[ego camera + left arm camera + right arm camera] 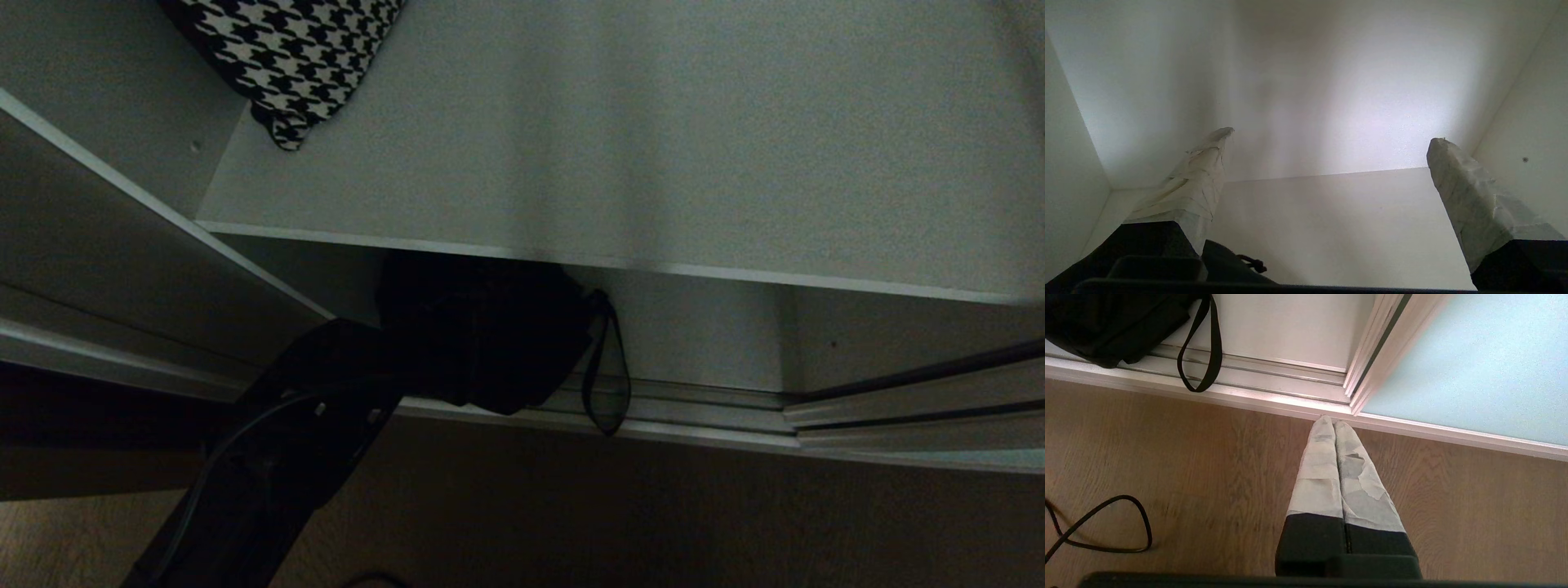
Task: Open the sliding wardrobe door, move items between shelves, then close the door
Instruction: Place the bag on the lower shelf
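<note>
Left claw [1327, 139] is wide open and holds nothing. In the head view, the left arm [269, 457] reaches in from the near left, under the top shelf [620, 265]. The black bag [482, 335] sits on the low shelf at the end of that arm, with its near side over the door rail [702, 400]. One strap [606, 384] hangs down over the rail. A checked cloth [294, 57] lies far back on the top shelf.

In the left wrist view, the two taped fingers [1196, 183] stand well apart, pointing into the white space. A bit of the bag [1229, 265] shows near one finger, low in the gap between the two.

In the right wrist view, the right claw [1334, 424] is shut tight with nothing in it, over the wood floor [1208, 477]. The blue door [1474, 367] is slid to the right, so the way in is open.

I think the bag has just been let go. To do this well, pull the arm back slowly so a finger does not catch the strap. The bag may need a push farther in, or the door could hit it.
</note>
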Robot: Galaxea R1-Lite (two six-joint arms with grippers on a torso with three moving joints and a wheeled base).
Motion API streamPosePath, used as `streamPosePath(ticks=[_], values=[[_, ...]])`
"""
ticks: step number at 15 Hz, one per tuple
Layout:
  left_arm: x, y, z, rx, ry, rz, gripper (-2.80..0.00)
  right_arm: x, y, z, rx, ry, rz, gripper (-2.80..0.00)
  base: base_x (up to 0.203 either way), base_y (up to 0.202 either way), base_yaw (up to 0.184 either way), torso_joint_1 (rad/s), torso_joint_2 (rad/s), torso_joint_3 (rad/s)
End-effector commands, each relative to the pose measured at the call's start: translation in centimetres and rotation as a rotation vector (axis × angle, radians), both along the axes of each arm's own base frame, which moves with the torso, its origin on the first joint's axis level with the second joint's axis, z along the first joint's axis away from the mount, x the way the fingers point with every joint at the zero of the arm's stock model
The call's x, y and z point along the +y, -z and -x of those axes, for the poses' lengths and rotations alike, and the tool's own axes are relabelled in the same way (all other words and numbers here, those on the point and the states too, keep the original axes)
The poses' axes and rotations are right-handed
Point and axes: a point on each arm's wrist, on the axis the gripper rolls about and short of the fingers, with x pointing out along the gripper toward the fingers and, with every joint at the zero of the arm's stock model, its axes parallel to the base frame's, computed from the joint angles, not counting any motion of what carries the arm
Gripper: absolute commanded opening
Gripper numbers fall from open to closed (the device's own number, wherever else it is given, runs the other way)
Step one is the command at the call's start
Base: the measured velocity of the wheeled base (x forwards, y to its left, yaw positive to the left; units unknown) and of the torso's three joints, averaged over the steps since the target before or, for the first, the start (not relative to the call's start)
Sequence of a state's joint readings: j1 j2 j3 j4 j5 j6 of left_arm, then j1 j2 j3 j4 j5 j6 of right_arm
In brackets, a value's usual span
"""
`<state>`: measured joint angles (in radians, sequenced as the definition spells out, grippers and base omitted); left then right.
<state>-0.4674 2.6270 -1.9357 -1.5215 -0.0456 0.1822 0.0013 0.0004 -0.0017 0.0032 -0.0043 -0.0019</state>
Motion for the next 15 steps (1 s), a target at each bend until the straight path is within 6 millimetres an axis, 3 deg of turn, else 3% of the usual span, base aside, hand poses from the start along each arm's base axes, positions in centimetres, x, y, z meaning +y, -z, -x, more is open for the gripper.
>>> streamPosePath(ticks=[1, 7, 8, 12, 15], values=[[0.0, -0.1, 0.1, -0.01, -0.002, -0.001, 0.0, 0.0, 0.0, 0.0, -0.003, 0.0, 0.0, -2.8, 0.0, 0.0, 0.0, 0.0, 0.0, 0.0], [0.2, -1.4, -0.9, 0.185, -0.002, -0.123, 0.0, 0.0, 0.0, 0.0, -0.003, 0.0, 0.0, -2.8, 0.0, 0.0, 0.0, 0.0, 0.0, 0.0], [0.5, -2.5, -0.7, 0.201, -0.014, -0.121, 0.0, 0.0, 0.0, 0.0, -0.003, 0.0, 0.0, -2.8, 0.0, 0.0, 0.0, 0.0, 0.0, 0.0], [0.8, -2.9, -0.7, 0.208, -0.044, -0.11, 0.0, 0.0, 0.0, 0.0, -0.003, 0.0, 0.0, -2.8, 0.0, 0.0, 0.0, 0.0, 0.0, 0.0], [1.3, -4.9, -0.2, 0.268, -0.117, -0.055, 0.0, 0.0, 0.0, 0.0, -0.002, 0.0, 0.0, -2.8, 0.0, 0.0, 0.0, 0.0, 0.0, 0.0]])
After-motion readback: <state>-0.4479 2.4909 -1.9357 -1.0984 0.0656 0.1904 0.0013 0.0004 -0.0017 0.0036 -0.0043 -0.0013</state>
